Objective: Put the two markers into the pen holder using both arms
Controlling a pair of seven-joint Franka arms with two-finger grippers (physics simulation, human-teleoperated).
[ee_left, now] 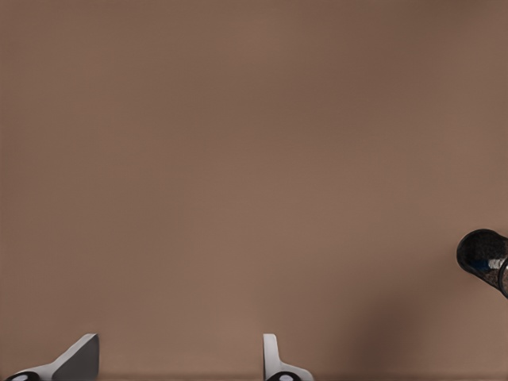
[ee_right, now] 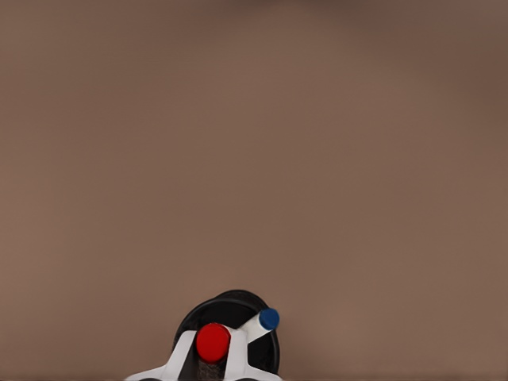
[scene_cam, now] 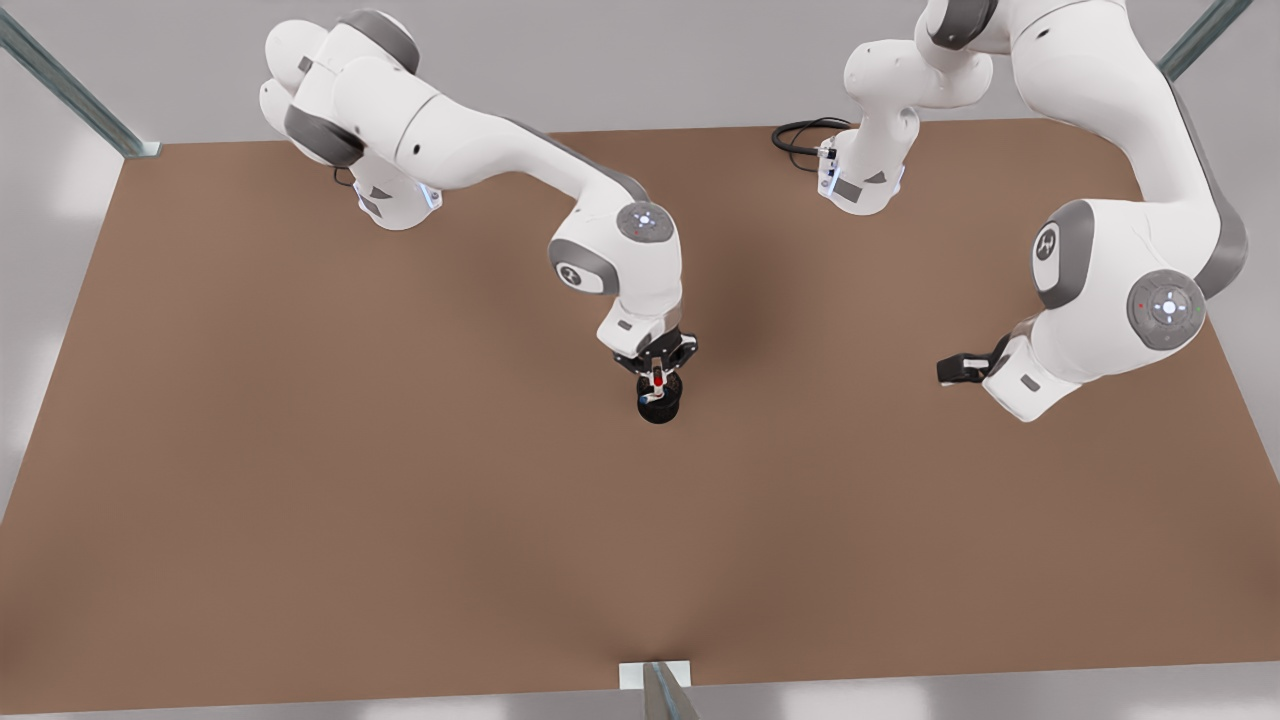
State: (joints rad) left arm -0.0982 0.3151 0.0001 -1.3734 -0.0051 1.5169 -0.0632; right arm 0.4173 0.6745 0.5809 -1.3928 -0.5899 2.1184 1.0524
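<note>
Red marker (ee_right: 213, 342) between right fingers (ee_right: 181, 355), over holder (ee_right: 230, 305)

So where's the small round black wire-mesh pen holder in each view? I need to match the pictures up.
Front view: the small round black wire-mesh pen holder stands mid-table, directly under the right gripper.
Left wrist view: its dark rim peeks in at the picture's edge, far from the open left gripper.
Right wrist view: it sits just beyond the fingers clamping the red-capped marker.
Shared landmark: the blue-capped marker inside it.
</note>
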